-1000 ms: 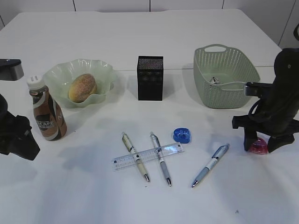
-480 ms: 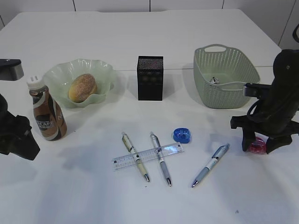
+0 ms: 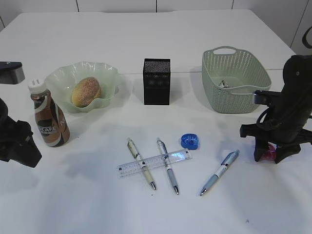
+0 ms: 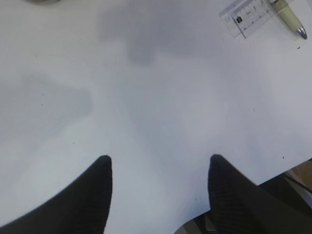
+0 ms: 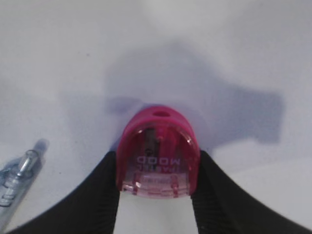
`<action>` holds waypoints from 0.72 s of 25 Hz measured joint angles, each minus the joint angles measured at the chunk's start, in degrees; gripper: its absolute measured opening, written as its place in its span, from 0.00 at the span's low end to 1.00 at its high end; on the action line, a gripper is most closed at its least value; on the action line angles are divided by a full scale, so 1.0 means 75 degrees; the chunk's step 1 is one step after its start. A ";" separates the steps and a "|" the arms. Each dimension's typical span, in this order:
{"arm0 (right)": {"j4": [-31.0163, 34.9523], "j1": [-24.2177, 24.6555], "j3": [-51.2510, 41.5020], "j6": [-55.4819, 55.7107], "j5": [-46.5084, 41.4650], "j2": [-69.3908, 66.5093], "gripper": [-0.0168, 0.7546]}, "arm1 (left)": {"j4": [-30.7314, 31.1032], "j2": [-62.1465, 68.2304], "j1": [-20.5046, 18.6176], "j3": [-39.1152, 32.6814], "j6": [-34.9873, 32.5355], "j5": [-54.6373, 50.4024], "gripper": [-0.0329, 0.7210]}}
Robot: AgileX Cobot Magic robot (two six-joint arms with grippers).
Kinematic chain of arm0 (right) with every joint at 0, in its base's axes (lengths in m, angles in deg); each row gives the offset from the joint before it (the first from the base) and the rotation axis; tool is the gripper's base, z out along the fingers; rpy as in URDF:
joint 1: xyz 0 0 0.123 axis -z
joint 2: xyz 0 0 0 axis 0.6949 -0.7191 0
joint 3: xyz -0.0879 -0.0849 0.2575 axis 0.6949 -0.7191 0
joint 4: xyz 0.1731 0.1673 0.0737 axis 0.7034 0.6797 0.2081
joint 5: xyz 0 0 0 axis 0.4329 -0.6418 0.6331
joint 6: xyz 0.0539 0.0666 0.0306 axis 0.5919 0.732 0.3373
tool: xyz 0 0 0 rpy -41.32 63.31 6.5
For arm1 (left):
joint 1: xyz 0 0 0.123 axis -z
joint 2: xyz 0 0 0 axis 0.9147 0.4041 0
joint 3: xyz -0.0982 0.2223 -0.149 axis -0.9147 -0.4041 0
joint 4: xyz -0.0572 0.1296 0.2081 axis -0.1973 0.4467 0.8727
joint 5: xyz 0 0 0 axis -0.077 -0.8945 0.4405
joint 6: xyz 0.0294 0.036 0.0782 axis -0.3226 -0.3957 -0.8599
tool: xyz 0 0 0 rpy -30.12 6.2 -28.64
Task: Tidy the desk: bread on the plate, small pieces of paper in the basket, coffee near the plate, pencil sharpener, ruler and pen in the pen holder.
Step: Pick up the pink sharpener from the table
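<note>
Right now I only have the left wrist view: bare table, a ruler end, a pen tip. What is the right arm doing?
Observer: The right gripper is down on the table, its fingers against both sides of a pink pencil sharpener.
Operator: Is the bread on the plate yet?
Observer: Yes, the bread lies in the green glass plate.

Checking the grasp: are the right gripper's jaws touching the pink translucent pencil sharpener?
Touching. The right wrist view shows both jaws pressed against the pink translucent pencil sharpener's sides, with no gap visible.
</note>
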 joint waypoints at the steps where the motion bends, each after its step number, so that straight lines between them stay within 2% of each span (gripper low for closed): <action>1: 0.0000 0.0000 0.0013 0.0000 0.0000 0.0000 0.46 | 0.0000 0.0000 0.0000 0.0000 0.0000 0.0000 0.62; 18: -0.0058 0.0009 0.0016 -0.0014 0.0000 0.0580 0.44 | 0.0000 0.0000 0.0000 0.0000 0.0000 0.0000 0.62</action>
